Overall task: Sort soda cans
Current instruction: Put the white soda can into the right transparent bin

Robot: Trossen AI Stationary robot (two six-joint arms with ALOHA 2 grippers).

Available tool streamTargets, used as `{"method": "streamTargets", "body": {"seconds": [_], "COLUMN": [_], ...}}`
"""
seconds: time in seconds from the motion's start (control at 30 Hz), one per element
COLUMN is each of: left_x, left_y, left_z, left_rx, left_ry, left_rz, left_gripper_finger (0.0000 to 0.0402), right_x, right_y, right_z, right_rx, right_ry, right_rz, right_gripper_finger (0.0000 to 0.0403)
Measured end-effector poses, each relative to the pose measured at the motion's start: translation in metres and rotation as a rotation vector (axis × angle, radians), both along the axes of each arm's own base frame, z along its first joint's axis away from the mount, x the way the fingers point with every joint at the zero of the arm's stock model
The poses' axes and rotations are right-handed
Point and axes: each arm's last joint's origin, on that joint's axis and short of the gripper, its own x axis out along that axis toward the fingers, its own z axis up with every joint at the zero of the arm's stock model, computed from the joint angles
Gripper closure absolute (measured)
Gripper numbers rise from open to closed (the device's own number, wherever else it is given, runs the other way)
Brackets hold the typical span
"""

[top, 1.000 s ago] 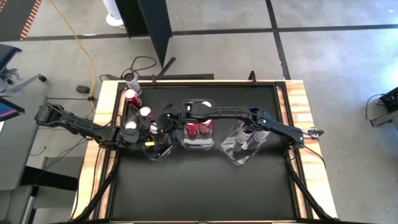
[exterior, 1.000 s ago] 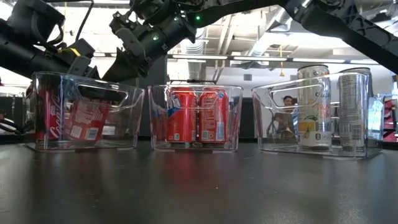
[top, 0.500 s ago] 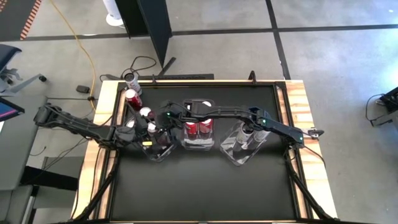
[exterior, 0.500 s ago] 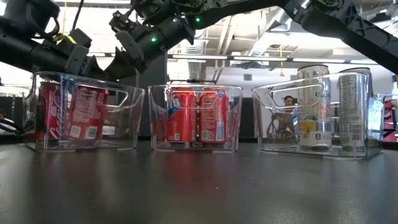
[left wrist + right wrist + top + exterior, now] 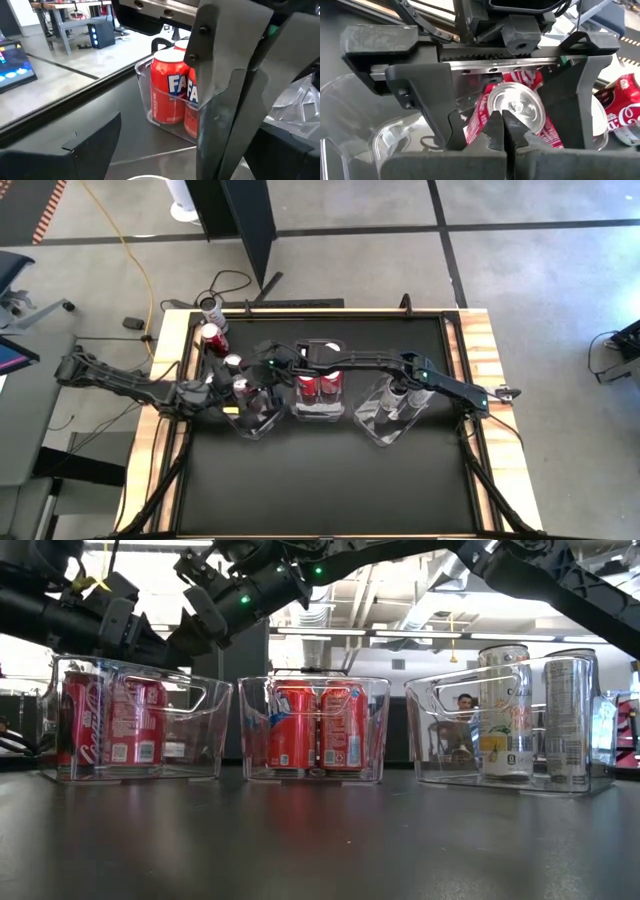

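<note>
My left jaws (image 5: 520, 107) stand wide around a red can (image 5: 516, 107) in the left bin (image 5: 135, 720), not gripping it; my right jaws (image 5: 503, 131) are pressed together just above. Red cans (image 5: 318, 727) fill the middle bin, silver cans (image 5: 525, 715) the right

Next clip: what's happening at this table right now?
Two arms are sorting soda cans into three clear bins. The left gripper, fingers open, sits over the left bin, around a red can standing inside. The right gripper, fingers shut, hovers just above that can. The middle bin holds red cans, the right bin silver ones.
</note>
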Motion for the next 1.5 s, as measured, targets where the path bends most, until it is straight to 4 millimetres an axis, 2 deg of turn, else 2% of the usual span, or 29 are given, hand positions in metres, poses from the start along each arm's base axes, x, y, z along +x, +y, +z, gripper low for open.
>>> {"method": "streamTargets", "body": {"seconds": [0.2,0.43,0.57,0.67,0.83,1.03,1.23,1.37,1.5], "left_x": [-0.002,-0.004,-0.004,-0.004,-0.006,-0.013,-0.017,-0.006,0.008], "left_y": [0.0,0.001,0.001,0.002,0.005,0.016,0.032,0.044,0.057], "left_z": [0.004,0.017,0.029,0.044,0.074,0.099,0.114,0.114,0.126], "left_rx": [0.016,0.038,0.048,0.072,0.128,0.1,0.028,-0.003,0.025], "left_ry": [-0.017,-0.009,0.047,0.043,0.021,0.01,0.024,0.093,0.132], "left_rz": [-0.005,-0.009,-0.004,0.04,0.147,0.321,0.453,0.491,0.545], "left_gripper_finger": [0.0031,0.0031,0.0031,0.0031,0.0048,0.0116,0.0195,0.0239,0.027], "right_x": [0.0,-0.009,-0.018,-0.029,-0.059,-0.103,-0.149,-0.175,-0.202], "right_y": [0.001,0.005,0.006,0.006,0.007,-0.004,-0.031,-0.051,-0.071], "right_z": [0.01,0.038,0.058,0.08,0.13,0.176,0.213,0.231,0.249], "right_rx": [-0.028,-0.078,-0.079,-0.099,-0.147,-0.167,-0.155,-0.158,-0.186], "right_ry": [-0.033,-0.073,-0.089,-0.105,-0.147,-0.135,-0.134,-0.151,-0.176], "right_rz": [0.013,0.024,0.02,-0.001,-0.008,-0.028,-0.115,-0.181,-0.244], "right_gripper_finger": [0.0403,0.0396,0.0369,0.0336,0.0274,0.0219,0.0205,0.0204,0.0204]}}
